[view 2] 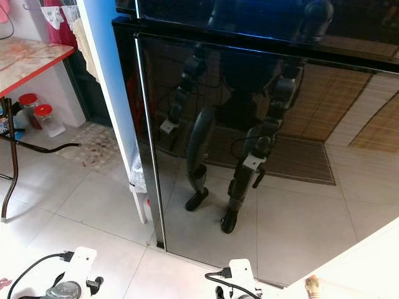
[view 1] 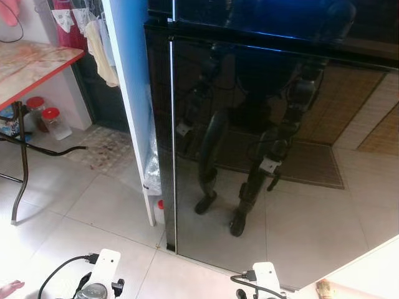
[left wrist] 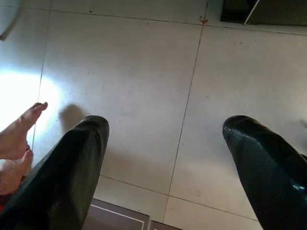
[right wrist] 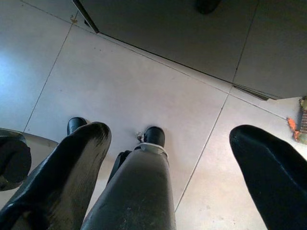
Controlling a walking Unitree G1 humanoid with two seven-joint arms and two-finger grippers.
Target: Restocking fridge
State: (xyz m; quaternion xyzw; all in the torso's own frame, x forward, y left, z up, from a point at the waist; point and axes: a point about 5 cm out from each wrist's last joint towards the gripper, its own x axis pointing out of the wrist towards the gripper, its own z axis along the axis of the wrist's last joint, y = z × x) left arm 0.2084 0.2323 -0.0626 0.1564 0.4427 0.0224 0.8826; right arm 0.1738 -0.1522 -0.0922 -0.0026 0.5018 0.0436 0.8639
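Fridge: the tall black glossy fridge (view 1: 268,143) takes up the centre and right of the head views, its door closed, so nothing can go in until it is opened.
Door surface: the glass mirrors the robot's own body and legs, which suggests the robot stands at an angle in front of it, near enough to start on the door.
Door edge: a pale vertical line (view 1: 173,143) runs down the left side of the door, just beside the white side panel (view 1: 134,112); it looks like the free edge or a handle strip, though which one I cannot tell.
Left gripper: the left gripper (left wrist: 165,158) hangs low over the floor tiles (left wrist: 144,72), its two black fingers (left wrist: 67,172) spread wide with nothing between them.
Right gripper: the right gripper (right wrist: 168,158) also points at the floor, fingers (right wrist: 273,177) wide apart and empty; the robot's leg and foot (right wrist: 154,136) show between them.
How the arms hang: both are low and moving.
Person: bare feet (left wrist: 19,139) at the left edge of the left wrist view.
Surroundings: a red-edged table (view 1: 37,65) at upper left, with red-lidded jars (view 1: 53,121) on the floor beneath.
Stock: no item to load is held.
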